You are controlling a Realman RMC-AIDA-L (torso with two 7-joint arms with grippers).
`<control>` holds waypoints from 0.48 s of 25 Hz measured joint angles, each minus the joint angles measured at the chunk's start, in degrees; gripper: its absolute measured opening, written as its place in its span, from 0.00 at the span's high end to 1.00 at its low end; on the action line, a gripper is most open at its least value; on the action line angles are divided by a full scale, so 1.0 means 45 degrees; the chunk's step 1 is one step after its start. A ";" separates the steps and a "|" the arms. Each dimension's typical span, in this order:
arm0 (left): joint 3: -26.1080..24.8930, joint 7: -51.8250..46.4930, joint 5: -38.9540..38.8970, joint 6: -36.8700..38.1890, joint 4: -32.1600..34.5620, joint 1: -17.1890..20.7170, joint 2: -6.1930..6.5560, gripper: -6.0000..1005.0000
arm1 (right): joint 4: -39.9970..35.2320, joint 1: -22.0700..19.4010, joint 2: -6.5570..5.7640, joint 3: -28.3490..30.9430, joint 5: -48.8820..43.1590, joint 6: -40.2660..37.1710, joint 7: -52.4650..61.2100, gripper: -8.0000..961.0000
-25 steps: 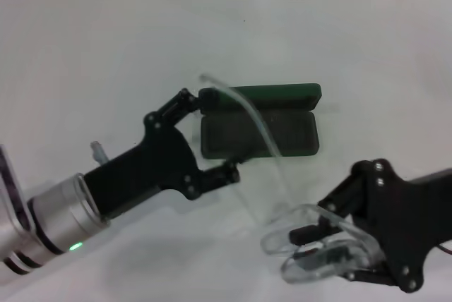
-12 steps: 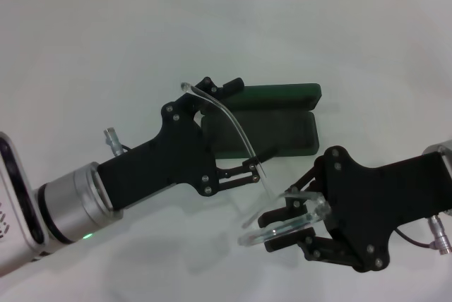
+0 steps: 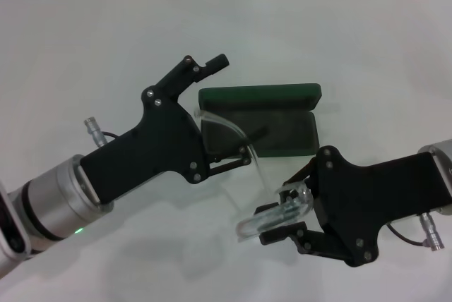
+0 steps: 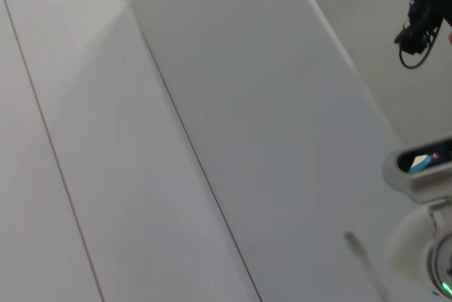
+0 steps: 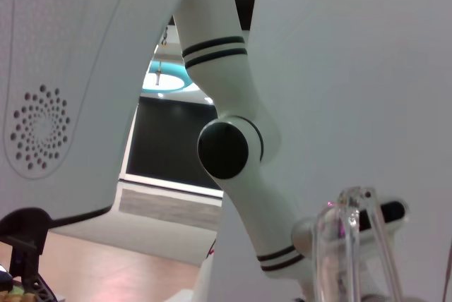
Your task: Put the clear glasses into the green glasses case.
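Head view gives me the clear glasses (image 3: pixel 272 207) held off the counter (image 3: pixel 85 55), their lens front pinched in the right claw (image 3: pixel 282 217) near the front of the scene, with one thin temple arm sweeping up and back toward the green glasses case (image 3: pixel 282 115). That case lies open on the counter just behind, its lid standing at the far side and the dark lined tray facing up; nothing is in it yet. My left claw (image 3: pixel 229 108) sits at the case's left end with its fingers spread, one above the lid edge and the other low by the temple tip, gripping nothing that I can make out. I judge I am in the carrying step, glasses grasped but not delivered. Next I need to fold or steer that loose temple, turn the frame lengthwise with the tray, and lower it inside without catching the lid.
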 joint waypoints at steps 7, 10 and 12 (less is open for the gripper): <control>0.0038 0.0153 -0.0143 0.0500 -0.0069 0.0067 0.0000 0.13 | 0.0001 -0.0112 -0.0072 0.0000 -0.0056 0.0617 -0.0032 0.86; 0.0041 0.0165 -0.0144 0.0612 -0.0085 0.0164 0.0000 0.13 | -0.0006 -0.0124 -0.0078 0.0000 -0.0062 0.0825 -0.0063 0.86; 0.0047 0.0190 -0.0145 0.0684 -0.0048 0.0278 0.0000 0.13 | -0.0042 -0.0123 -0.0079 0.0000 -0.0092 0.0877 -0.0052 0.86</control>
